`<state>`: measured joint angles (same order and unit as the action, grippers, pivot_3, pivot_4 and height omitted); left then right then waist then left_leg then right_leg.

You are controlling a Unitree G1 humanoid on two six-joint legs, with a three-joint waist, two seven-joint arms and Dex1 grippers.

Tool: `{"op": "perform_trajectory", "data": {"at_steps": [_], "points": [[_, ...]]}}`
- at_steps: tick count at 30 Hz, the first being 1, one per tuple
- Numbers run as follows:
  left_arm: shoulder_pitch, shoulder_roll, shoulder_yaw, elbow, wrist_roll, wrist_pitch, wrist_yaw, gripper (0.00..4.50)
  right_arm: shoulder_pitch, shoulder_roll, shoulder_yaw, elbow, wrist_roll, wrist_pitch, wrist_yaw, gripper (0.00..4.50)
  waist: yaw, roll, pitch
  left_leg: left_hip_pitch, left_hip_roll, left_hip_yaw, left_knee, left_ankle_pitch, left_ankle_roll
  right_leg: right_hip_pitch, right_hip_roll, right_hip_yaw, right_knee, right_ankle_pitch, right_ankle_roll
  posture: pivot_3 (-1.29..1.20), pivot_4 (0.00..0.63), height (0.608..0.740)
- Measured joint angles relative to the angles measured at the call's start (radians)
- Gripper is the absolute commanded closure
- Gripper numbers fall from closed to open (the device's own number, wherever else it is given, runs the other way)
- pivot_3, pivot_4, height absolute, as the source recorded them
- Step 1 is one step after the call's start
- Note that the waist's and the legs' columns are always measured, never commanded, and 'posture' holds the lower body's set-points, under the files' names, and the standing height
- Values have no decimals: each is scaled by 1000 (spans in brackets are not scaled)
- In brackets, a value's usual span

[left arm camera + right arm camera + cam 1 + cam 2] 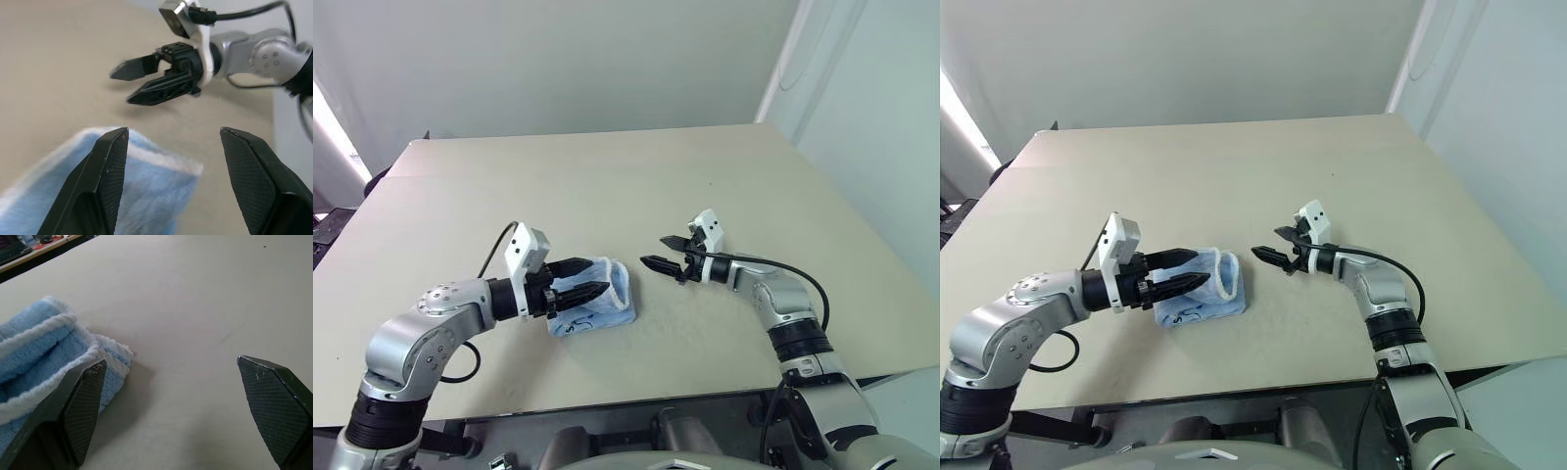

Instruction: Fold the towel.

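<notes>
Head view: left tool (589, 277), fingers apart, hovers over the towel (597, 305), a folded light-blue bundle toward the bench's (607, 186) near edge, grasping nothing. Right tool (664, 252) spread wide, empty, just beside the towel.

Left wrist view: fingers (110, 181) parted above blue terry; right tool beyond.

Right wrist view: wide-parted fingers (83, 411); towel's whitish stitched edge by one of them.
</notes>
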<state>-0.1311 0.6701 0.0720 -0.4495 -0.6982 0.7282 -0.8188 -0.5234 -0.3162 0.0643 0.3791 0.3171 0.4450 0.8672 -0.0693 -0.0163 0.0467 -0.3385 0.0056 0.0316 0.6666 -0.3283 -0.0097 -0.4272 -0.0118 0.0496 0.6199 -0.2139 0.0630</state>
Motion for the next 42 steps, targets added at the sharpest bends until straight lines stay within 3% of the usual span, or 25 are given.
{"op": "perform_trajectory", "data": {"at_steps": [5,9,18,24,34,42], "points": [[-18,26,19,100,87,-140,-44,1346,-1,-1,-31,-1,35,53,4,0,0,0,0,0,0,0,1,0,0,0,0,0,0,0,1,0,0,740],[-25,44,-47,182,205,-286,-116,1346,-1,-20,-34,-1,42,125,4,0,0,0,0,0,0,1,0,0,0,0,0,0,-1,0,0,0,0,740],[-77,-85,-252,415,395,-516,-188,1346,-14,-15,-34,-3,41,140,-15,0,0,0,0,0,0,1,0,0,0,0,0,0,1,2,3,0,0,740],[-97,-175,-288,606,479,-648,-174,1346,-32,-19,-33,-4,41,162,-14,0,3,1,-1,0,1,0,1,0,0,0,0,0,2,2,4,0,0,740],[-72,-192,-272,593,478,-660,-185,1346,-59,-58,-43,-33,117,289,71,0,3,5,-4,0,0,1,1,0,0,1,0,0,3,2,4,0,0,740],[-31,-142,-224,391,392,-534,-202,1346,-124,-95,-50,-33,220,544,134,0,1,4,-4,0,1,0,1,0,0,0,0,0,3,2,4,0,0,740]]}}
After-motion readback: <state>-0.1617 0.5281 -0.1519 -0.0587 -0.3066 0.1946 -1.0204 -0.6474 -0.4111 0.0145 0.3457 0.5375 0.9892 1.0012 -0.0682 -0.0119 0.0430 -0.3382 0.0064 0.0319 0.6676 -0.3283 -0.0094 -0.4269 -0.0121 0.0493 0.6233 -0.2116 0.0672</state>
